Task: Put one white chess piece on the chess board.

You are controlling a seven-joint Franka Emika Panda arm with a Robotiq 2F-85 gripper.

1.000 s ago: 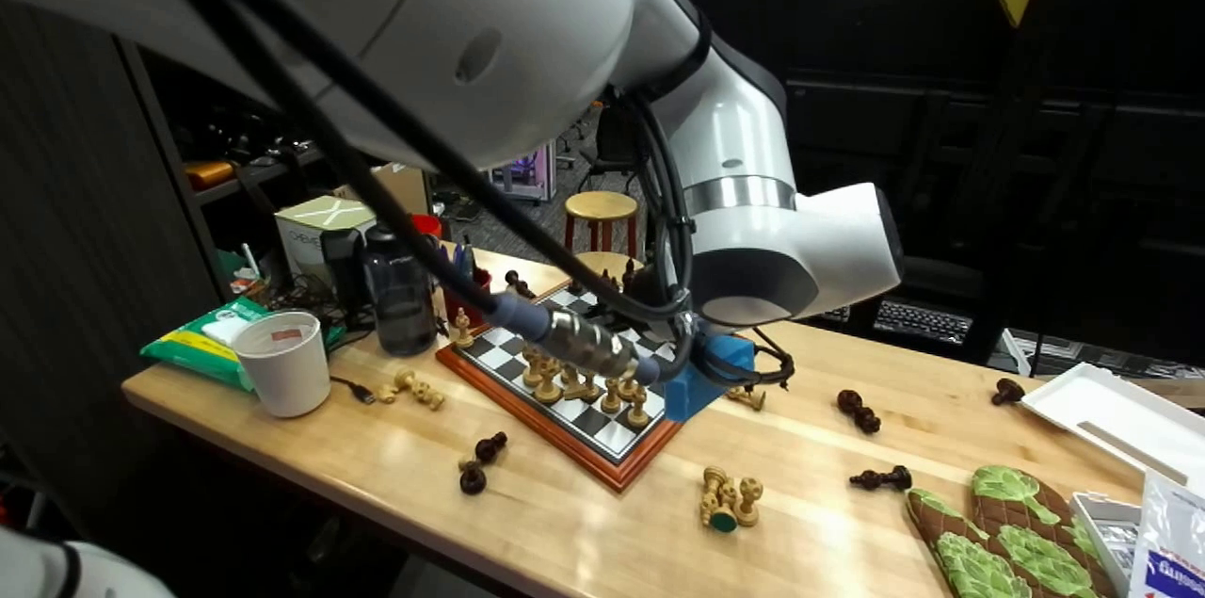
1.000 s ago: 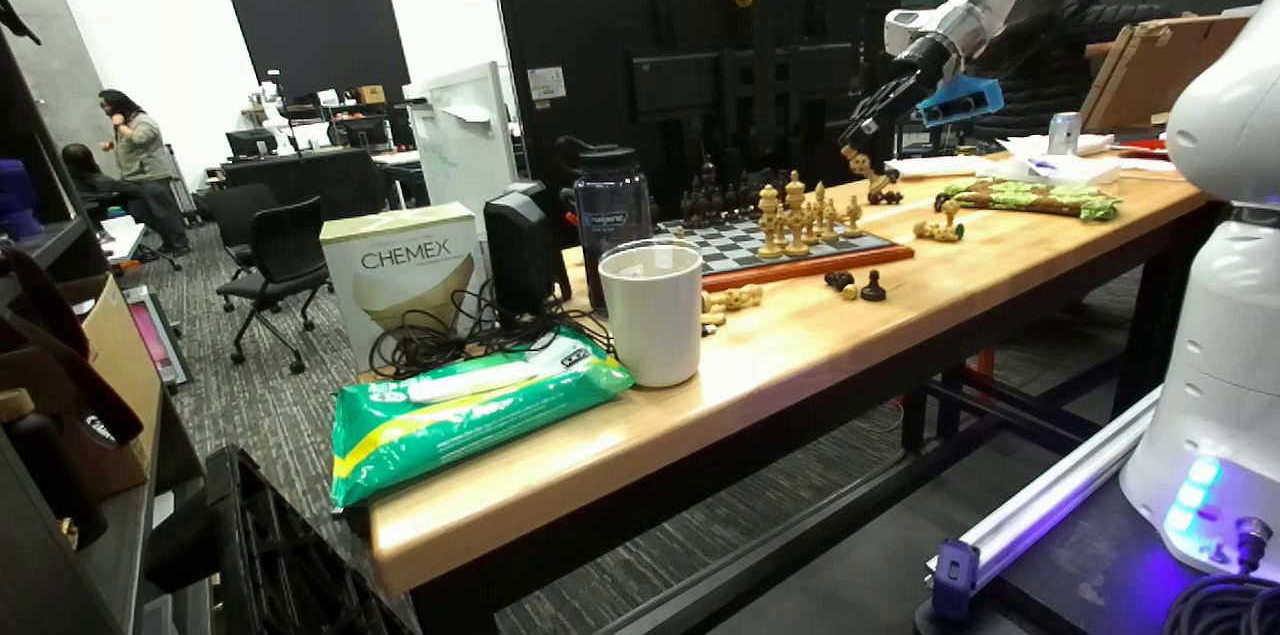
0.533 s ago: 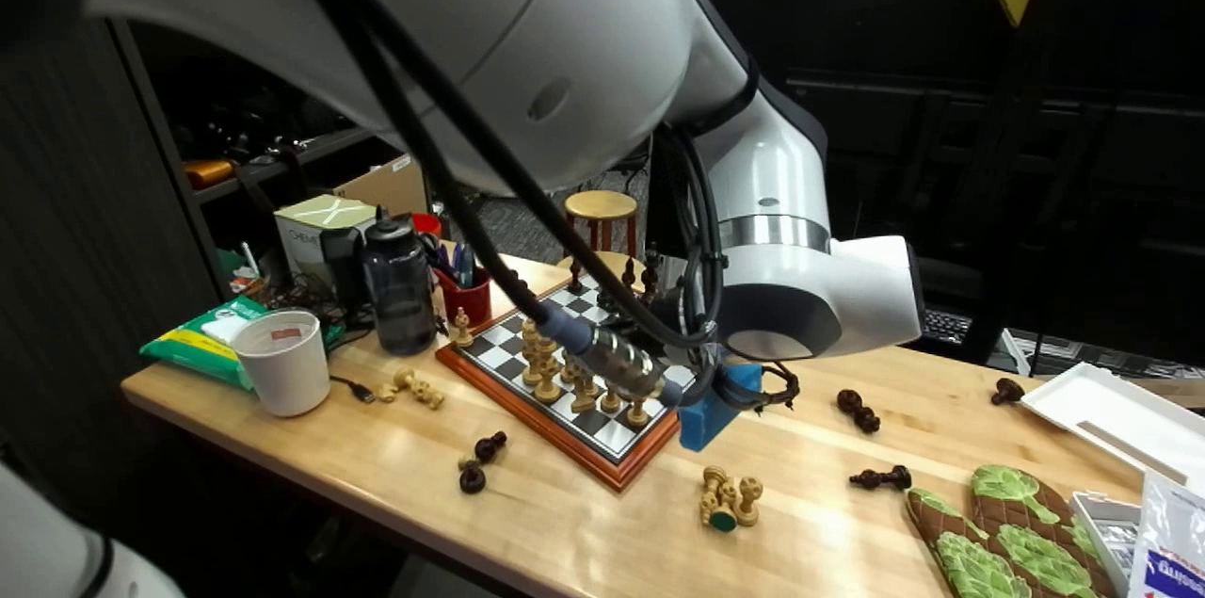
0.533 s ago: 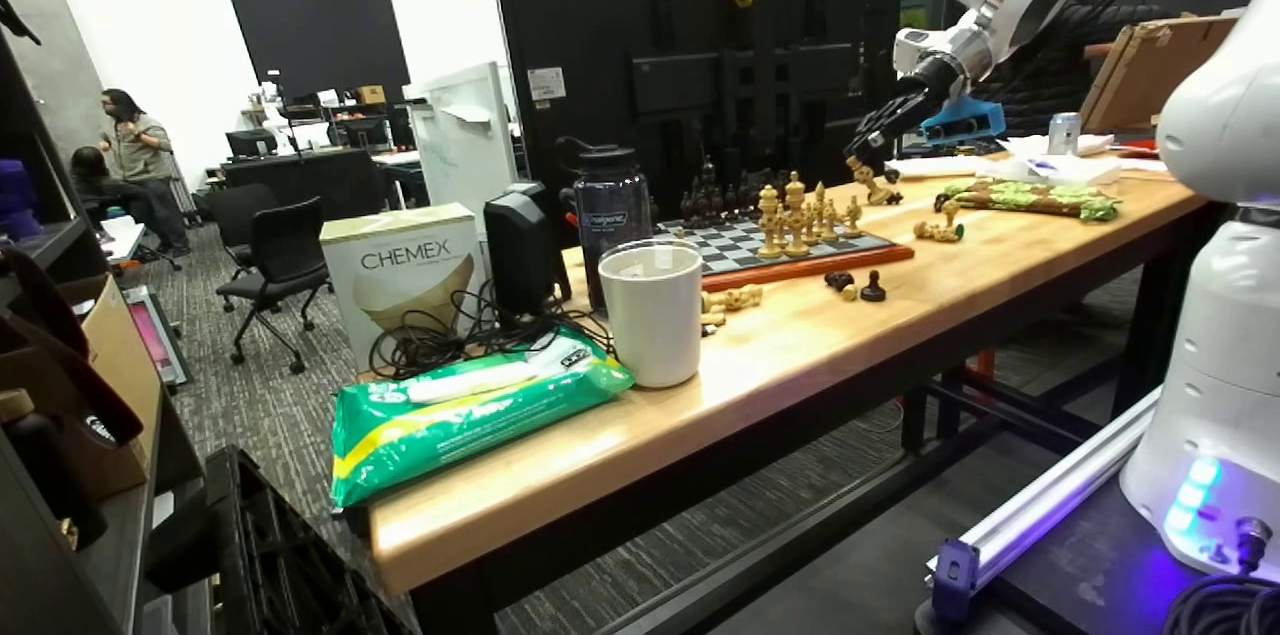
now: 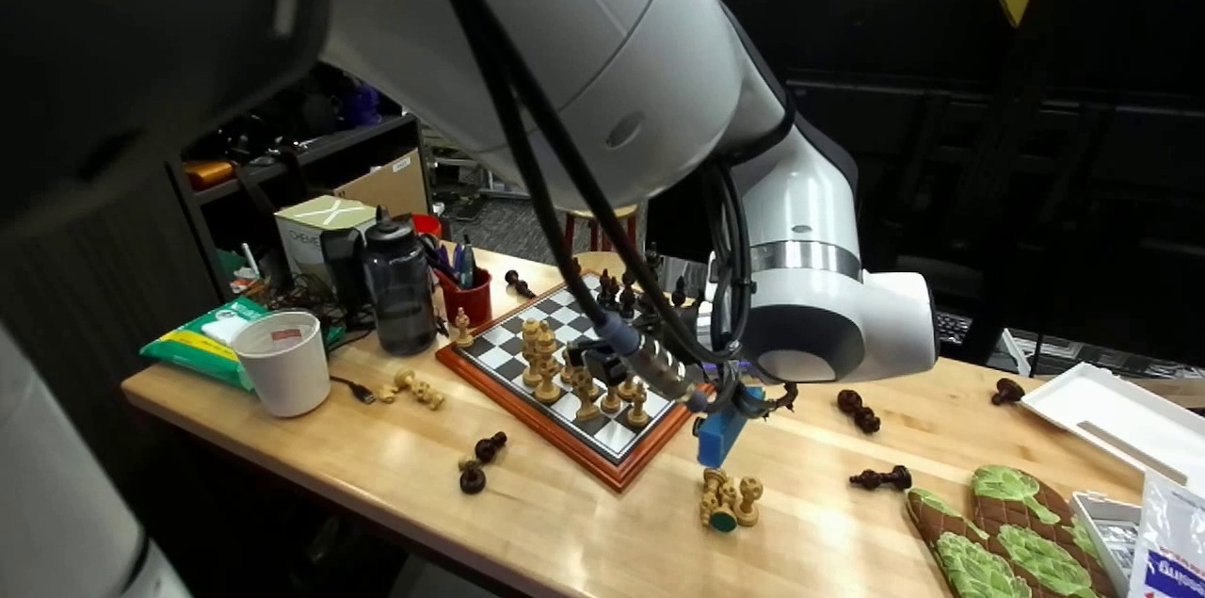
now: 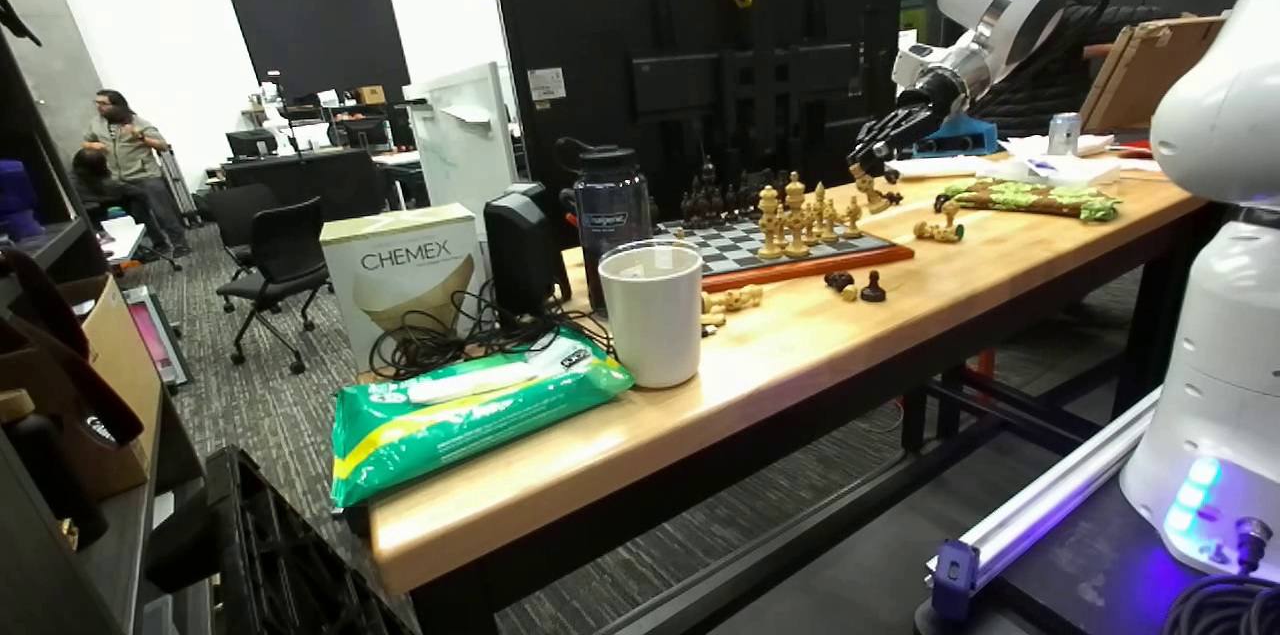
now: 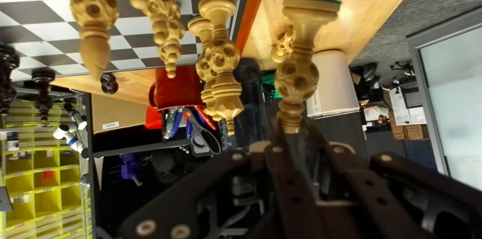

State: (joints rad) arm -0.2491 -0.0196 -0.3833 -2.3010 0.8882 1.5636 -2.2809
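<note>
Black fingers (image 7: 284, 171) grip pale carved-wood chess piece (image 7: 296, 77). Blond-wood tabletop (image 6: 760, 355), grey carpet (image 6: 280, 425). White-and-tan box (image 6: 402, 283): "CHEMEX"; dark plastic bottle (image 6: 608, 197): "nalgene".

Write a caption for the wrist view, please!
The tool holds a pale chess piece, other pieces standing on the chess board.

Gripper (image 7: 295, 129) aslant, apparently clamped tight
</note>
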